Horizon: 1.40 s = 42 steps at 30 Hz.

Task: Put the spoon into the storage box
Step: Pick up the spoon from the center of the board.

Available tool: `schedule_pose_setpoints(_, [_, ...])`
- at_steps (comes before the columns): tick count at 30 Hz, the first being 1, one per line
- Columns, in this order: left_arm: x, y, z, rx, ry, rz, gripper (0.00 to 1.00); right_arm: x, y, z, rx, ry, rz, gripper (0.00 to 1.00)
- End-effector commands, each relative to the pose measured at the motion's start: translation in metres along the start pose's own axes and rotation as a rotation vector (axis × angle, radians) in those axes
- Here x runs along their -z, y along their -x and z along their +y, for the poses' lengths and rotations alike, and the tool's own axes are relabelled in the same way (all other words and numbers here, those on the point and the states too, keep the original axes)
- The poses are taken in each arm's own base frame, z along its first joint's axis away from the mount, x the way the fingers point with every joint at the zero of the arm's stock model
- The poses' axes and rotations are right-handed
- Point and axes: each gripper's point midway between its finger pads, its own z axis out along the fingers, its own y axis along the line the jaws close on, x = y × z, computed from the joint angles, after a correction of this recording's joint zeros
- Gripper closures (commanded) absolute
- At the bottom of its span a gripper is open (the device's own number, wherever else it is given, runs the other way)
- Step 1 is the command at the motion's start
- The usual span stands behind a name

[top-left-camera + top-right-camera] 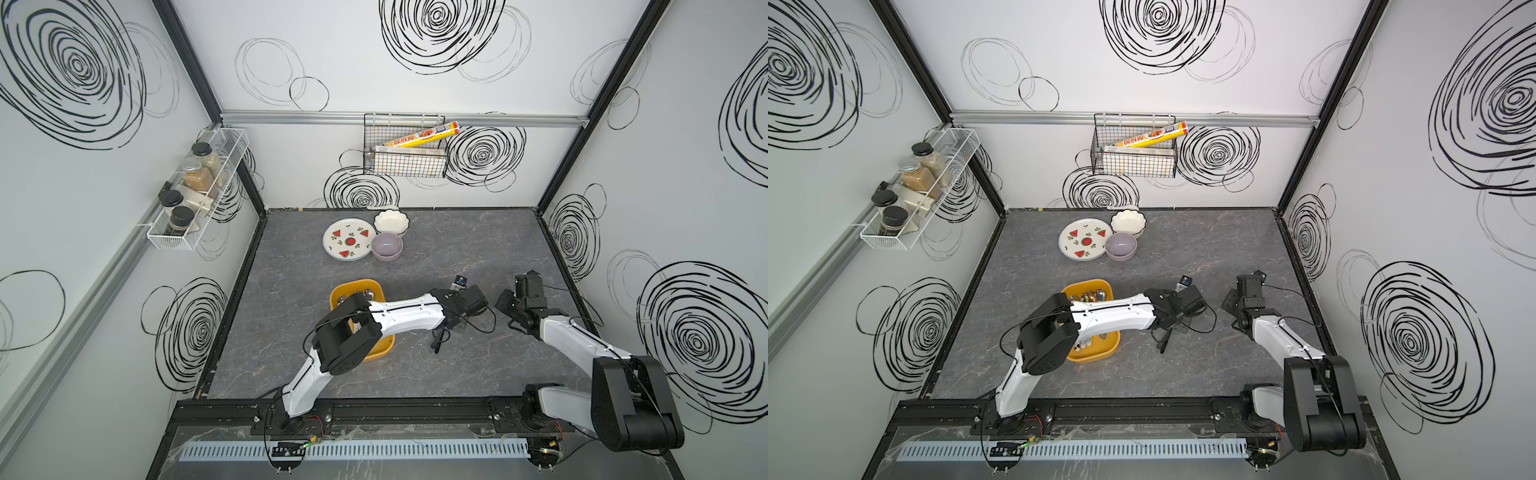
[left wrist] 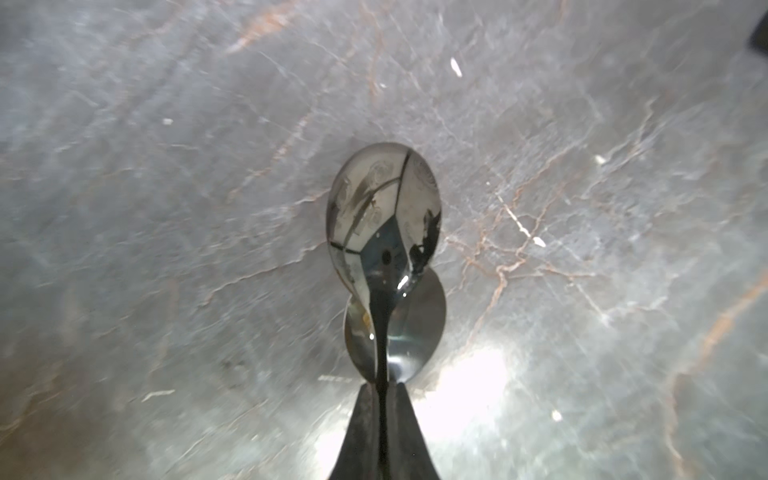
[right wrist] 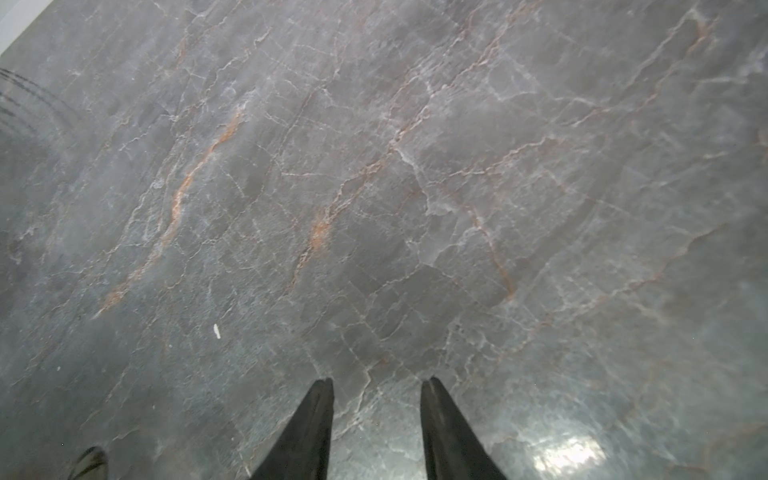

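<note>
**Spoon (image 2: 384, 216) pinched by left gripper (image 2: 384, 390), outside the storage box (image 1: 356, 285)**

At centre frame in the left wrist view, the spoon's handle is clamped between the pressed-together fingers, its bowl over the grey marble tabletop (image 2: 166, 208). In both top views the mustard-yellow storage box (image 1: 1088, 284) lies left of that gripper, partly under the left arm, with other spoons (image 1: 1088, 296) inside. The right gripper (image 3: 378, 386) hangs spread, holding nothing.

White walls (image 1: 345, 41), black scribbled swirls (image 1: 436, 25); black corner posts (image 1: 189, 62); aluminium rail (image 1: 291, 117) on far wall. Grey marbled bench (image 1: 457, 249), glare (image 2: 461, 386) on surface. Black wire basket (image 1: 405, 164) far; white wire rack (image 1: 170, 243) left, holding jars (image 1: 195, 178).
</note>
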Motion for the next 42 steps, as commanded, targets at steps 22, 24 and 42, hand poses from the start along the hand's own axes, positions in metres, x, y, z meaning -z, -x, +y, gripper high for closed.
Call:
schedule_pose_setpoints(22, [-0.045, -0.023, 0.064, 0.138, 0.027, 0.053, 0.75, -0.007, -0.009, 0.014, 0.02, 0.086, 0.05, 0.58])
schedule_pose_setpoints(24, [-0.046, -0.025, 0.065, 0.136, 0.034, 0.057, 0.74, -0.008, -0.011, 0.014, 0.019, 0.088, 0.056, 0.58])
schedule_pose_setpoints(42, [0.0, 0.01, 0.06, 0.138, 0.0, -0.064, 0.98, -0.01, -0.016, 0.017, 0.017, 0.107, 0.076, 0.58])
